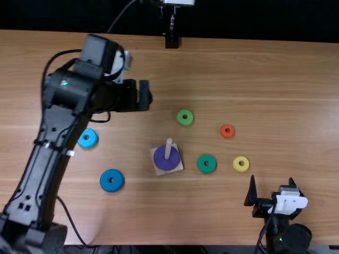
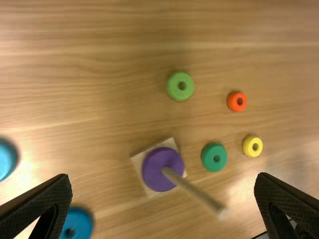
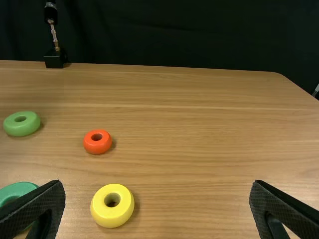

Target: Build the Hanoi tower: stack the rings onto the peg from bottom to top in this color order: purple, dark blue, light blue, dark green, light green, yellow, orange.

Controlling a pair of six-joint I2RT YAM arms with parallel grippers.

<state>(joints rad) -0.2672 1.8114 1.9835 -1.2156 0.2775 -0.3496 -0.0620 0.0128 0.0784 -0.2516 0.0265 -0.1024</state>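
The left wrist view's edge is cropping the blurring light blue ring [image 2: 6, 159], at the peg's [image 2: 190, 188] nine o'clock, and dark blue ring [image 2: 82, 219], at eight; the right gripper [image 1: 271, 179] is partly hiding the dark green ring [image 3: 21, 186].

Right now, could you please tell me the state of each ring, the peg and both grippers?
Purple ring: on the peg, lying flat
Peg: upright
Dark blue ring: flat on table
Light blue ring: flat on table
Dark green ring: flat on table
Light green ring: flat on table
Yellow ring: flat on table
Orange ring: flat on table
Left gripper: open
Right gripper: open
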